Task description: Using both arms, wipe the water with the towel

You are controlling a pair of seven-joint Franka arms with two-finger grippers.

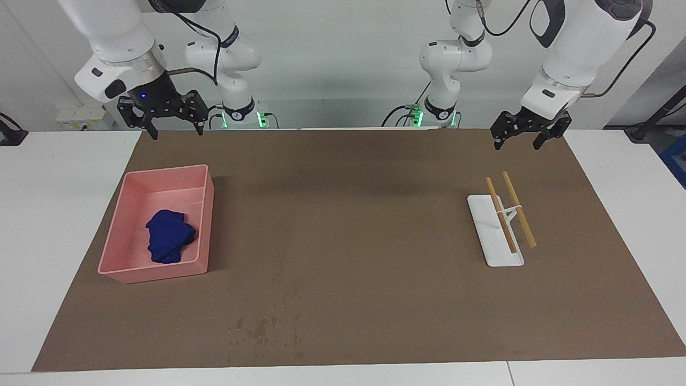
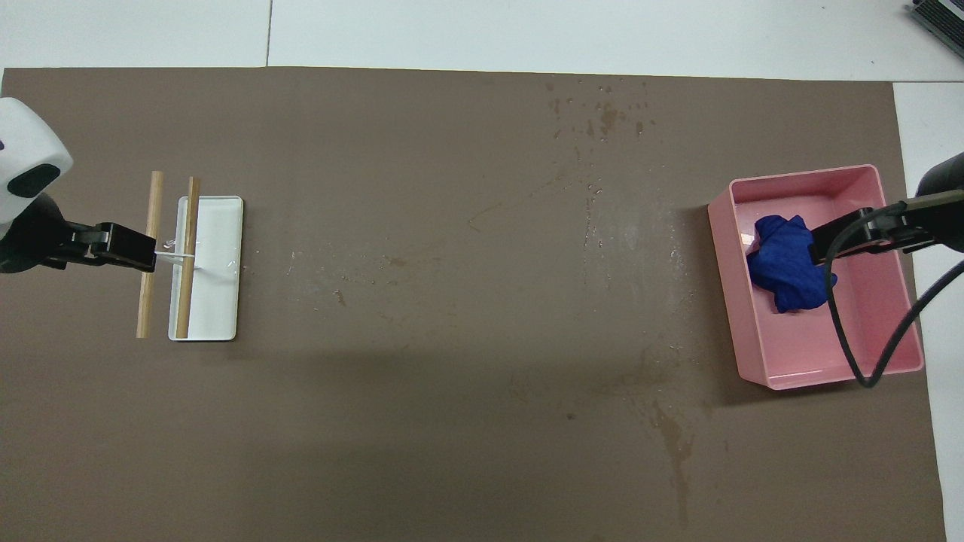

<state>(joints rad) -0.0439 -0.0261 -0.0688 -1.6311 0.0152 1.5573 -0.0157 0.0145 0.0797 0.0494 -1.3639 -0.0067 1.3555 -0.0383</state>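
Brown mat [image 1: 375,225] covers my white desk [image 1: 48,214]. No readable writing. Water [image 1: 265,329] shows as glossy dark blotches near the mat's edge farthest from me. Crumpled blue towel [image 1: 169,236] sits in the pink bin [image 1: 161,276]. My right gripper [image 1: 163,113] hangs above the bin, fingers wide, empty; left gripper [image 1: 528,131], over the white rack, likewise.

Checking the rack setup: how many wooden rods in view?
2: both wooden rods lie side by side across the white plastic rack, toward the left arm's end. None seem hidden.
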